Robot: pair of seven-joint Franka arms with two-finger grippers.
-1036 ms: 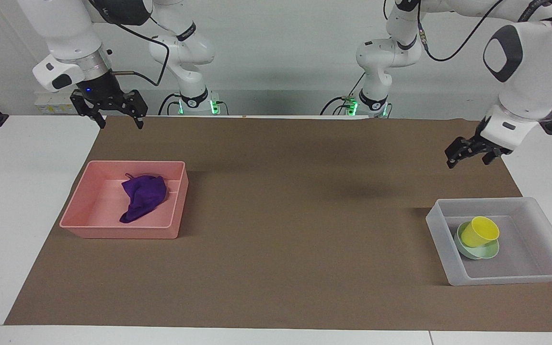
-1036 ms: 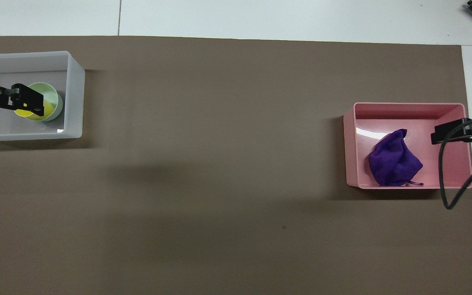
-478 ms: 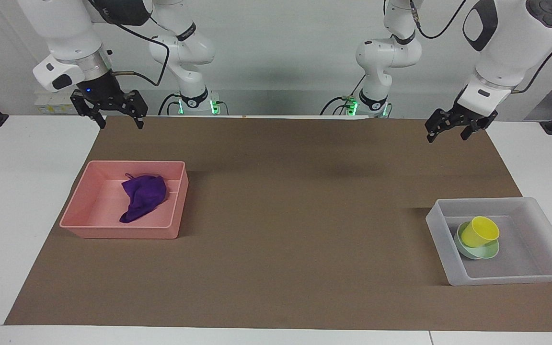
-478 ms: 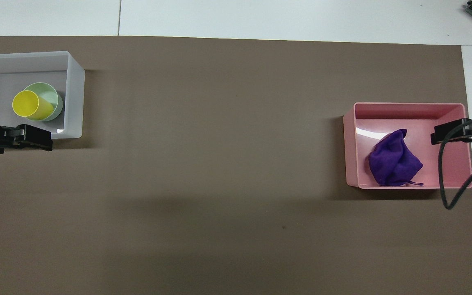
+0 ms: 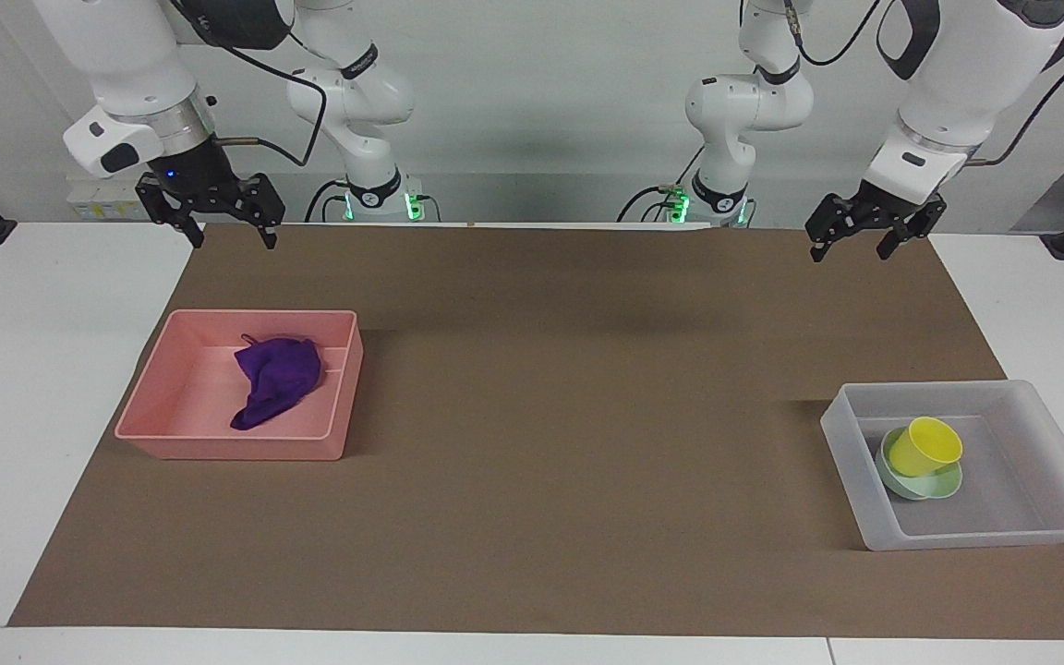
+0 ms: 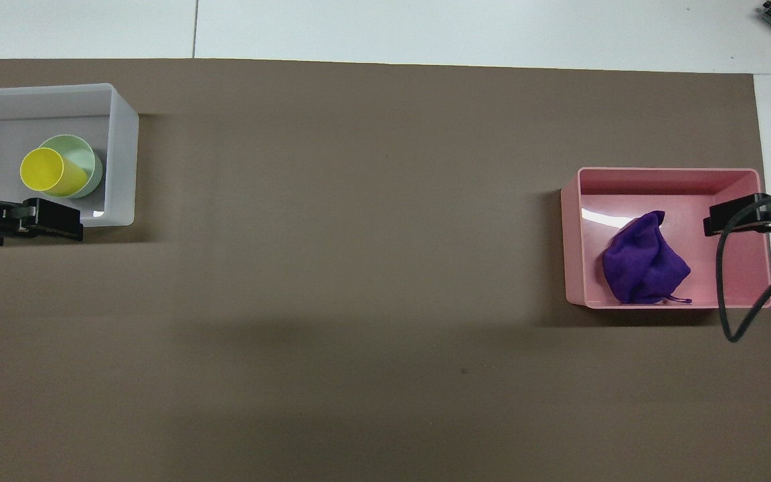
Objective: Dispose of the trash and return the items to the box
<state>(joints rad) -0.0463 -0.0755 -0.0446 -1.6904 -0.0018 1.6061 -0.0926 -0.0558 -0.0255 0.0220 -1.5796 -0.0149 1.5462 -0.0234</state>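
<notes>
The trash, a deep-purple rag (image 5: 275, 379) (image 6: 643, 264), lies crumpled in the pink tray (image 5: 227, 448) (image 6: 666, 173) at the right arm's end of the table. The items sit in the translucent box (image 5: 1003, 534) (image 6: 124, 154) at the left arm's end. There the yellow cup (image 5: 924, 446) (image 6: 43, 171) leans tilted inside the mint-green bowl (image 5: 920, 485) (image 6: 86, 155). My left gripper (image 5: 849, 254) (image 6: 21, 224) hangs open and empty near the box's edge on the robots' side. My right gripper (image 5: 232, 242) (image 6: 757, 215) waits open and empty, raised over the pink tray.
A brown mat (image 5: 569, 416) covers most of the white table (image 5: 42, 369), with bare white strips at both ends. The right arm's black cable (image 6: 727, 301) loops down over the pink tray's end in the overhead view.
My left gripper has lifted away from over the box and swung toward the robots' edge of the mat, uncovering the cup and bowl. The right arm has not moved.
</notes>
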